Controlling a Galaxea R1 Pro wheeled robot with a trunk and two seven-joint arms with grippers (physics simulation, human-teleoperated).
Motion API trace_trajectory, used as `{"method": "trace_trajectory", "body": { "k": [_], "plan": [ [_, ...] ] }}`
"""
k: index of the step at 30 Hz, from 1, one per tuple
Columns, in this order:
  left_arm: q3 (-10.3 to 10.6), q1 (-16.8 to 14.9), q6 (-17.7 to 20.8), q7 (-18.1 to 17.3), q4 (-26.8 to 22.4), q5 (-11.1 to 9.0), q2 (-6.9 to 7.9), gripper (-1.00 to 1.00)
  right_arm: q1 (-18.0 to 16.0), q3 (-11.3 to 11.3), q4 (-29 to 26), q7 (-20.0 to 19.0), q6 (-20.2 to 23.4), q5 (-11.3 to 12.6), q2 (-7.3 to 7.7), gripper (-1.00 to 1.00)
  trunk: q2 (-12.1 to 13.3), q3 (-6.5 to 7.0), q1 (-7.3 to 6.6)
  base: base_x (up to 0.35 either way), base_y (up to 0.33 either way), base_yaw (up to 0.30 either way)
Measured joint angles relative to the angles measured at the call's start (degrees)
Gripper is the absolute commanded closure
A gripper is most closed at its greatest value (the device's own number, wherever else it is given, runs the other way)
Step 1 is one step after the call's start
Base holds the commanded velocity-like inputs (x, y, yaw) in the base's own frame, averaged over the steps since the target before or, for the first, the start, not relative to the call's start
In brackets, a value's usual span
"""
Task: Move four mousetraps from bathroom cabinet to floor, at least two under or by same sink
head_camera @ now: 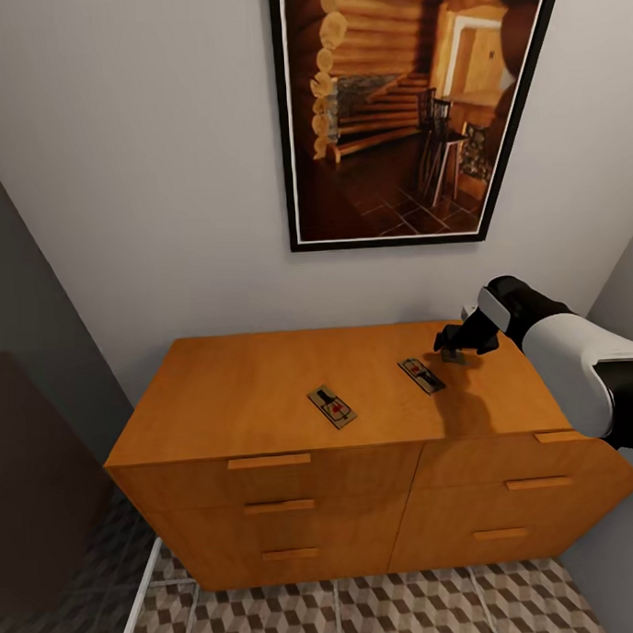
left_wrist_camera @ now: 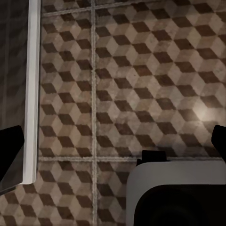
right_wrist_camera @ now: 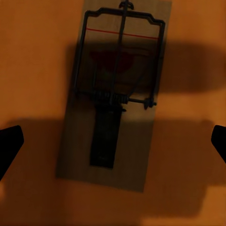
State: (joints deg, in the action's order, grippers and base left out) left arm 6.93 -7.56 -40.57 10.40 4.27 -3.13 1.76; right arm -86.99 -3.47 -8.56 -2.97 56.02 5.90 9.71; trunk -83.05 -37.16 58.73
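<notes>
Three mousetraps (head_camera: 331,406) (head_camera: 421,374) lie flat on top of the orange-brown cabinet (head_camera: 246,384). My right gripper (head_camera: 454,340) hovers over the cabinet's right rear part, just beyond the middle trap. In the right wrist view a mousetrap (right_wrist_camera: 115,94) lies on the wood straight below my right gripper (right_wrist_camera: 113,141), whose fingers stand wide apart on either side and hold nothing. My left gripper (left_wrist_camera: 113,143) is open over the cube-patterned bathroom floor (left_wrist_camera: 141,70). The sink is out of view.
A large framed picture (head_camera: 409,110) hangs on the wall above the cabinet. A dark wall or panel (head_camera: 36,439) stands close at the left. A white strip (left_wrist_camera: 32,89) runs along the floor tiles. Part of my own body (left_wrist_camera: 174,193) sits below the left gripper.
</notes>
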Motion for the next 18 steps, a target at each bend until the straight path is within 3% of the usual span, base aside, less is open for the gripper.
{"method": "trace_trajectory", "body": {
  "k": [18],
  "plan": [
    [0.0, 0.0, 0.0, 0.0, 0.0, 0.0, 0.02, -1.00, 0.0, 0.0, 0.0, -0.1, 0.0, 0.0, -0.01, -1.00, 0.0, -0.35, 0.00, 0.000, 0.000, 0.000]
  ]
}}
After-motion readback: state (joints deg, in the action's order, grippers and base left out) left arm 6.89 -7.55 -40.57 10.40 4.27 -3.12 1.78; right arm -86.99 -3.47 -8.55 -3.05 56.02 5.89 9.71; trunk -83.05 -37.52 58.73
